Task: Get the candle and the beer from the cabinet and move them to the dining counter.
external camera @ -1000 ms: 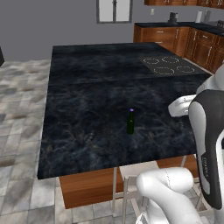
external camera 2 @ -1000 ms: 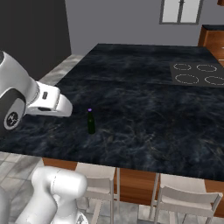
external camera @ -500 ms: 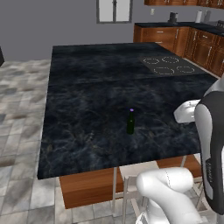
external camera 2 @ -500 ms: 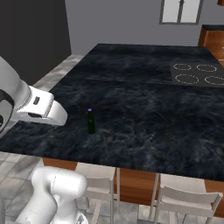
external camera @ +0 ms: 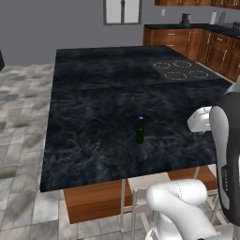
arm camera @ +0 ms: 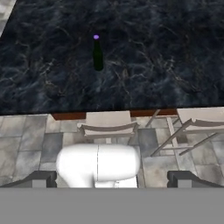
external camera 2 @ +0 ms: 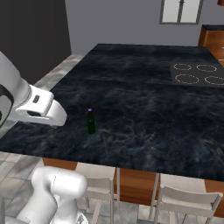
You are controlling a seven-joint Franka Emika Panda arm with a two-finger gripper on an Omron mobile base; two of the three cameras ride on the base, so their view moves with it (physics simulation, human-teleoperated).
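Beer (external camera: 139,131) stands upright on the dining counter (external camera: 93,84), near the edge closest to the robot and well apart from the cooktop (external camera: 181,70), which lies toward 2 o'clock from it in the left base view. In the hand view the bottle (arm camera: 97,53) sits at about 11 o'clock, its purple cap up, with two stools (arm camera: 108,124) below the counter edge. The gripper (arm camera: 112,178) is well apart from the bottle, over the floor side of the counter; its two tips stand far apart at the bottom corners of the hand view, wide and holding nothing. Judging from this, the beer half of the job looks done. No candle is on the counter, so fetching it from the cabinet appears to be what is left.
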